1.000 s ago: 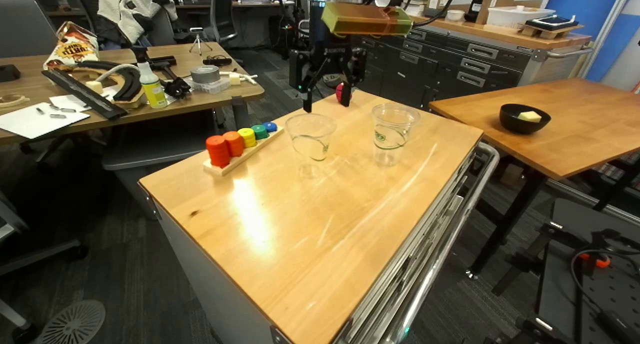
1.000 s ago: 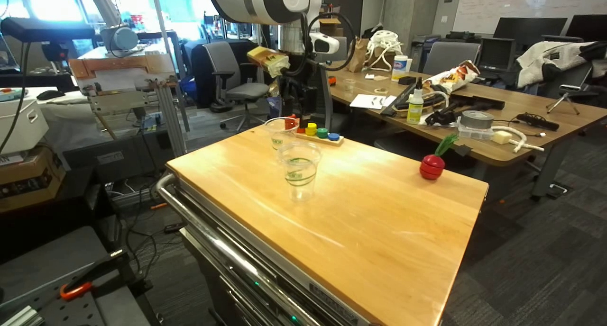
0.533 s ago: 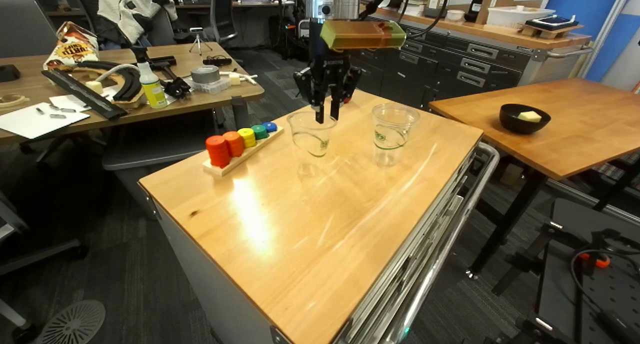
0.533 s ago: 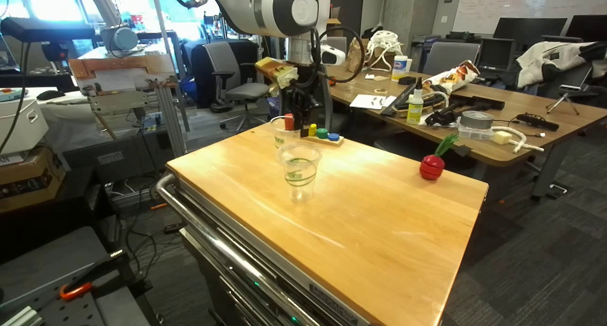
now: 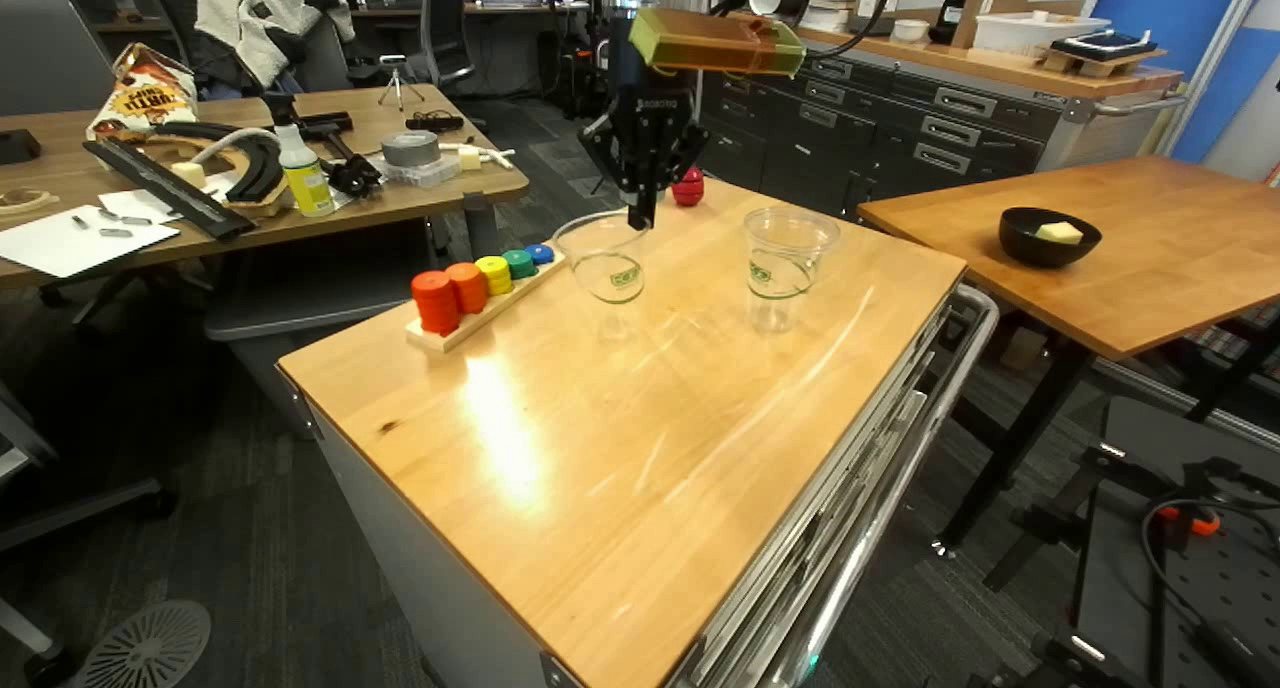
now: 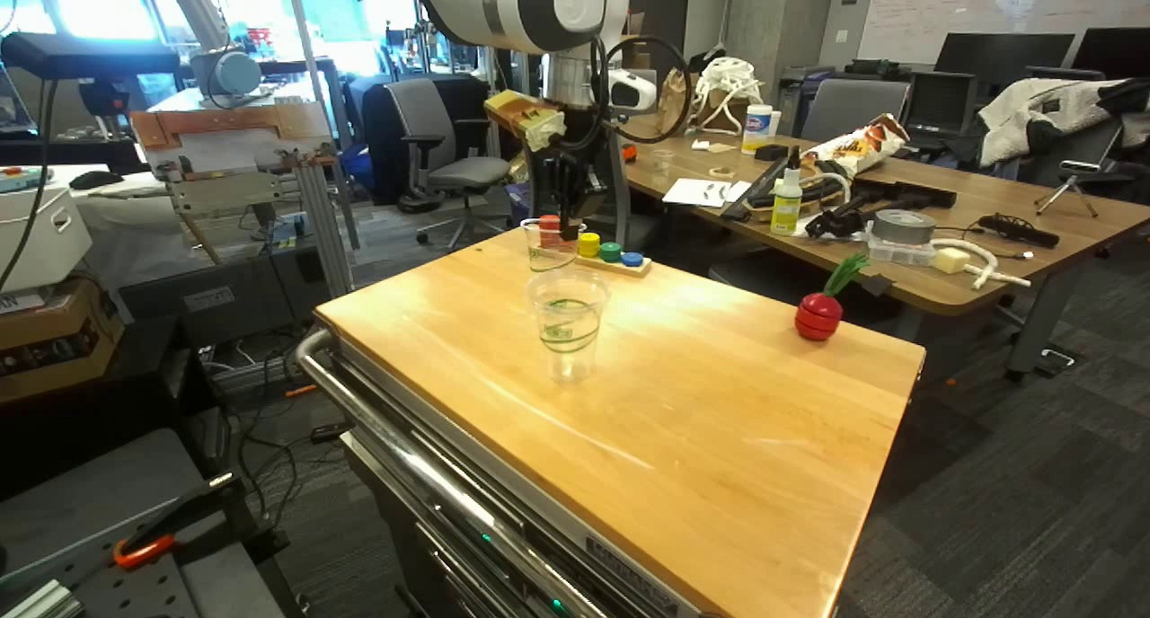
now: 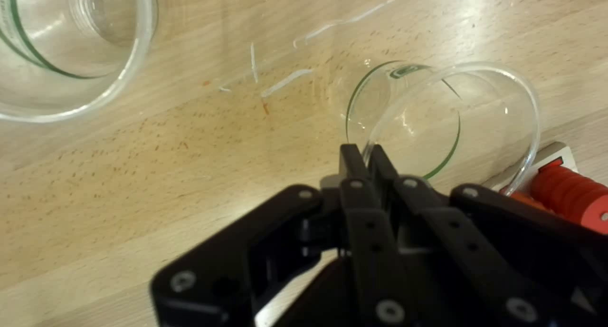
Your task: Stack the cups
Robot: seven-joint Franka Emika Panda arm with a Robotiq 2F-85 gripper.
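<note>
Gripping rim of clear tapered plastic tumbler (image 7: 437, 122), right of wrist-view centre; black two-finger claw (image 7: 364, 151) clenched on it; matching clear plastic tumbler (image 7: 71, 42) well apart, upper left of frame, so carry likely runs that way

- Arm (image 6: 458, 7): smooth, rounded white shell with a narrow grey band
- Joint cover (image 6: 535, 16): black, set with a pale round cap (image 6: 578, 1)
- Wrist cylinder (image 6: 563, 81): silvery metal
- Cable (image 6: 689, 86): black, loosely looped
- Block (image 5: 715, 43) at the wrist: yellow-green and orange
- Housing (image 5: 648, 120): black, small pale ROBOTIQ lettering
- Links (image 7: 237, 241): black, rounded ends, silvery screws (image 7: 183, 280)
- Fingers (image 7: 352, 163): black, slim, square-tipped
</note>
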